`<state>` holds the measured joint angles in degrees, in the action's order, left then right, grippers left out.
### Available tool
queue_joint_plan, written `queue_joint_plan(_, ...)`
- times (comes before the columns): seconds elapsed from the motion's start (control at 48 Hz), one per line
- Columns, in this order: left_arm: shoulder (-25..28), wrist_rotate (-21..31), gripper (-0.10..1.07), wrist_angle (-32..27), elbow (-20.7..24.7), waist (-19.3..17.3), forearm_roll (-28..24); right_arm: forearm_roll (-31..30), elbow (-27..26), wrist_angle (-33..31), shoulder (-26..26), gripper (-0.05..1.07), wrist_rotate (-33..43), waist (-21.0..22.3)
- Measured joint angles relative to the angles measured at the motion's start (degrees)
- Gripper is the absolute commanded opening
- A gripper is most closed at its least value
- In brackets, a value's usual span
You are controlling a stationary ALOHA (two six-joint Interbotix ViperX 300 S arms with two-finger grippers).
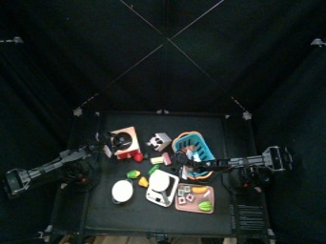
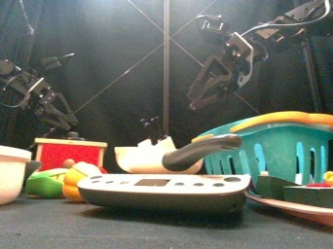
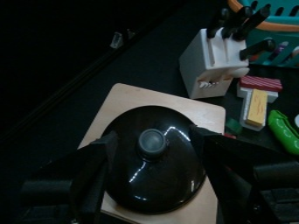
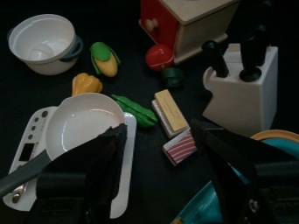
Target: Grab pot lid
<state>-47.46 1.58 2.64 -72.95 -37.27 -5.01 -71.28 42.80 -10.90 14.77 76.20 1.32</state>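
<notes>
Table [image 1: 102, 214]: small, black, matte, crowded with kitchen items.

Basket [image 2: 293, 146]: teal plastic, slotted walls, yellow-orange rim, at the table's right side; contents cannot be made out.

Wooden box [image 3: 208, 116]: pale square top, red front, at the table's back left. Carries the pot lid.

Pot lid [image 3: 156, 171]: round, glossy black dome with a small grey knob at its centre, knob facing up, lying flat on the box and covering most of it. Being round, it has no long axis.

Kitchen scale [image 4: 30, 153]: white, rectangular, with a shallow white dish [image 4: 82, 127] resting on it.

Knife block [image 4: 243, 87]: white, boxy, upright, dark handles standing out of its top.

White bowl [image 4: 45, 41]: round, smooth, nothing visible inside.

Small items beside the scale: a corn cob [image 4: 105, 59], a green pod [image 4: 138, 108], a red piece [image 4: 159, 57].

Left gripper [image 3: 152, 179]: hovering over the lid, jaws spread wide to either side of the dome, holding nothing.

Right gripper [image 4: 158, 166]: raised above the scale and basket, jaws apart, nothing between them.
</notes>
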Motion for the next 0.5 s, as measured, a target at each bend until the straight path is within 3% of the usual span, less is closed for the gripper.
queue_joint_plan(0.5,5.9,0.1,0.98,4.9,-0.1,-0.3,0.1,-0.1,-0.9,0.1,-1.2,0.93,0.0,0.3)
